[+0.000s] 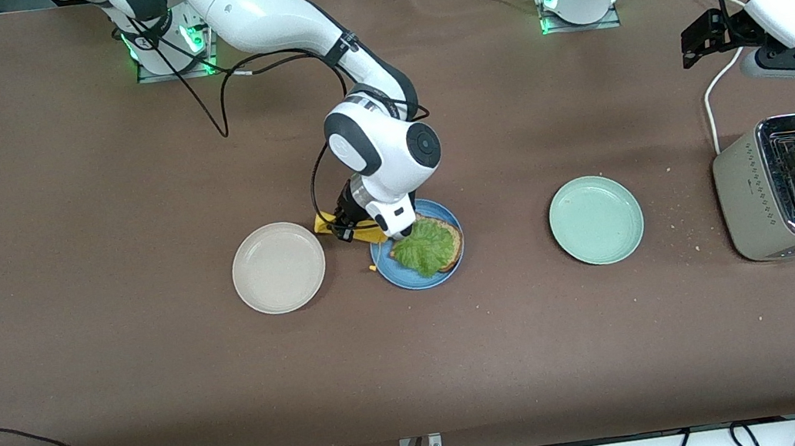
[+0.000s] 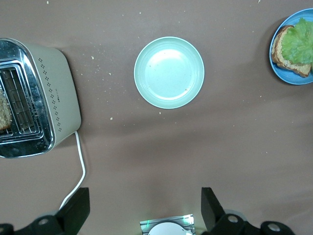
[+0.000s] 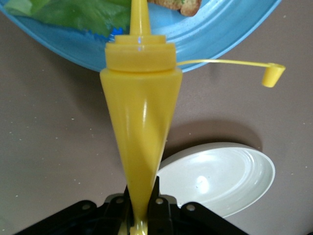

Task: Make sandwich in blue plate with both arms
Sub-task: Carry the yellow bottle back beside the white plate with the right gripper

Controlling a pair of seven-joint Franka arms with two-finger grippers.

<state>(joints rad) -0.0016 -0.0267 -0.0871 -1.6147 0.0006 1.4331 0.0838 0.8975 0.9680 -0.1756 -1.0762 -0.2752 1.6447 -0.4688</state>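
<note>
A soft yellow plastic squeeze bottle (image 3: 141,122) was clamped by the right gripper (image 3: 142,208), tipped over the ruffled green lettuce leaf (image 1: 425,245) on the round blue plate (image 1: 390,271). The left gripper (image 2: 144,208) was kept open, waiting above the table near the toaster (image 1: 789,187). Sauce could be spilled off the plate by too hard a squeeze.

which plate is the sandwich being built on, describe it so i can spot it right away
Three round plates sit in a row across the middle of the brown table. It is the blue plate in the middle, between the beige-white plate and the pale green plate. It alone is loaded, with a bread slice under a lettuce leaf, and the right gripper holds a yellow squeeze bottle over it.
</note>
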